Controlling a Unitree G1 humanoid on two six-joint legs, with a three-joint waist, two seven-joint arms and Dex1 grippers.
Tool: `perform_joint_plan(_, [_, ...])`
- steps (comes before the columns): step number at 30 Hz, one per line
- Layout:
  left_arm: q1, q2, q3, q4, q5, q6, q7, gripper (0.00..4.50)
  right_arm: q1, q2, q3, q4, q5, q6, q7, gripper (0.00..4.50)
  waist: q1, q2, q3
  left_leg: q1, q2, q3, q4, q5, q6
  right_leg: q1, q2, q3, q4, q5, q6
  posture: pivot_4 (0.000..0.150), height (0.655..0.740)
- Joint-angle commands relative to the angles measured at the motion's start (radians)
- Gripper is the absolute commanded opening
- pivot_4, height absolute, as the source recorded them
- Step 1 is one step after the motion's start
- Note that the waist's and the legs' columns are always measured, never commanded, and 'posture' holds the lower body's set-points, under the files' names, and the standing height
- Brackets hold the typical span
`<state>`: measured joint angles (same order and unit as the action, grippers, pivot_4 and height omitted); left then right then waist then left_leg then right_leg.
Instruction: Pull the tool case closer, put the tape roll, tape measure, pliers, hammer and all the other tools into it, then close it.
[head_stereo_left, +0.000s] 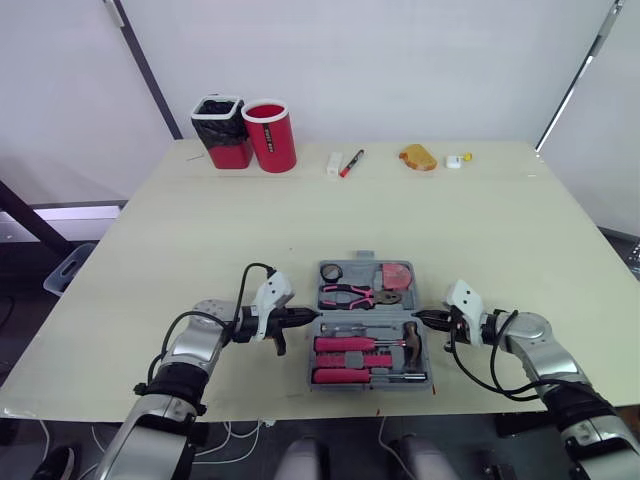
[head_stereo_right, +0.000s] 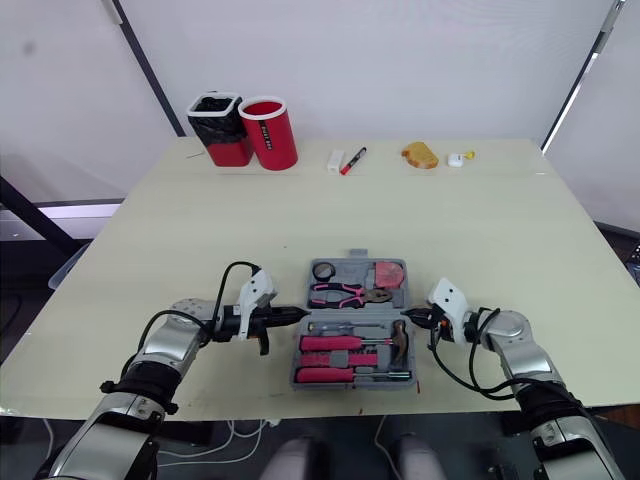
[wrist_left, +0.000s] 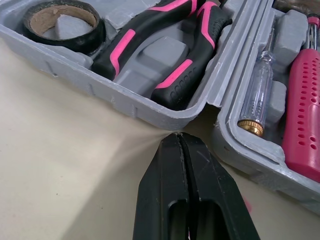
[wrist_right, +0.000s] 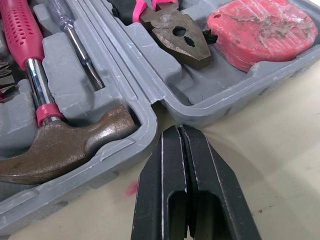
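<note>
Flanking the hinge of a loaded case

We see the tool case (wrist_left: 135, 107) lying open and flat on the worktop (head_stereo_left: 450, 220), and we give every place below from that case. Its two trays meet along a hinge line whose long axis runs from our left to our right. The left pincer (wrist_left: 179, 141) sits just beside the case's left end of that line, fingers pressed together and gripping nothing. The right pincer (wrist_right: 181, 131) sits just beside the right end, likewise closed and empty. Both tips aim inward at the notch between the trays; we cannot tell whether either touches the wall.

In the case's far tray lie the tape roll (wrist_left: 65, 42), pliers (wrist_left: 197, 50) and tape measure (wrist_right: 262, 30). In its near tray lie the hammer (wrist_right: 70, 145) and a pink-handled and a clear-handled screwdriver. We judge the loading done and the closing left.

That move turns on one relation: the fold axis passes through both pincers, so one tray must swing over the other across that line. Neither arm is clearly nearer, and to lift a tray a pincer has to go from the hinge to that tray's outer edge.
</note>
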<state>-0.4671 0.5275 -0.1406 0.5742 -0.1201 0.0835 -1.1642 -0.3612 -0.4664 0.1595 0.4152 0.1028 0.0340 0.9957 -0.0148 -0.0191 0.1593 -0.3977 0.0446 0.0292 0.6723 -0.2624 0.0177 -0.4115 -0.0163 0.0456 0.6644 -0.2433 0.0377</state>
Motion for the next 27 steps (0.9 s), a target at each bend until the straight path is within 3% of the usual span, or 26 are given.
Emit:
perform_joint_plan(1, [0.019,0.009,-0.027,0.004,0.017,0.026,-0.029,0.04,-0.022,-0.001,-0.004,-0.007,0.0,-0.021,0.006,0.0,0.0,0.0,0.0,0.0,0.0,0.0,0.0,0.0,0.0,0.0,0.0,0.0,0.0,0.0,0.0,0.15,0.74])
perform_joint_plan(27, [-0.021,-0.084,-0.069,0.025,0.053,0.019,-0.018,0.04,-0.018,0.0,0.009,-0.033,-0.008,-0.017,0.035,0.0,0.008,0.003,-0.002,0.0,-0.002,-0.001,0.001,0.0,0.0,0.001,-0.001,-0.001,0.0,0.0,0.0,0.15,0.74])
